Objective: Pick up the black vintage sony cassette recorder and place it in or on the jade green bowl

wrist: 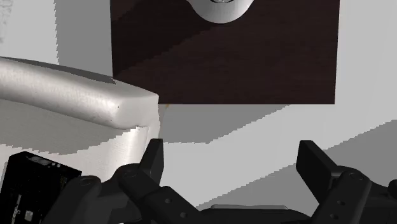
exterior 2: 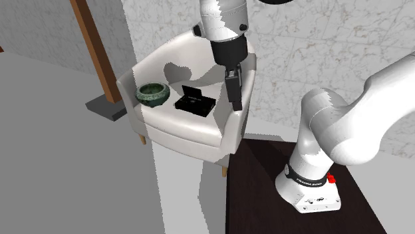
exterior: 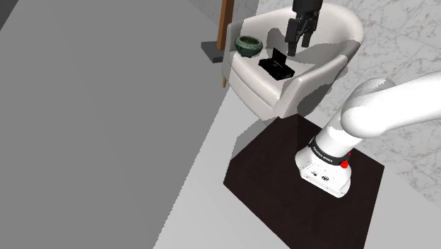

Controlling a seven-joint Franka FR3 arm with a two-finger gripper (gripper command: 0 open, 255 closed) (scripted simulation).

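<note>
Two jaws are held apart, empty. Shoulder view: black cassette recorder (exterior: pixel 275 67) lies on the armchair (exterior: pixel 283 95) below them, green bowl (exterior: pixel 248 45) beyond it. Second exterior view: recorder (exterior 2: pixel 195 102) lies flat, favouring descent from above. Wrist view: recorder (wrist: pixel 35 184) sits outside the gap; realignment judged needed.

The light is even and moderately bright, with every surface crisp from edge to edge. Hard shadows with stair-stepped borders (most jagged in the wrist view) cross the pale floor (wrist: pixel 267 127) and the white armchair (exterior: pixel 283 106), where the dark silhouette of the arm (exterior: pixel 396 106) falls on backrest and seat. A soft sheen lies on the arm's shell; the dark stand top (wrist: pixel 254 70) shows a diagonal shade band.
</note>
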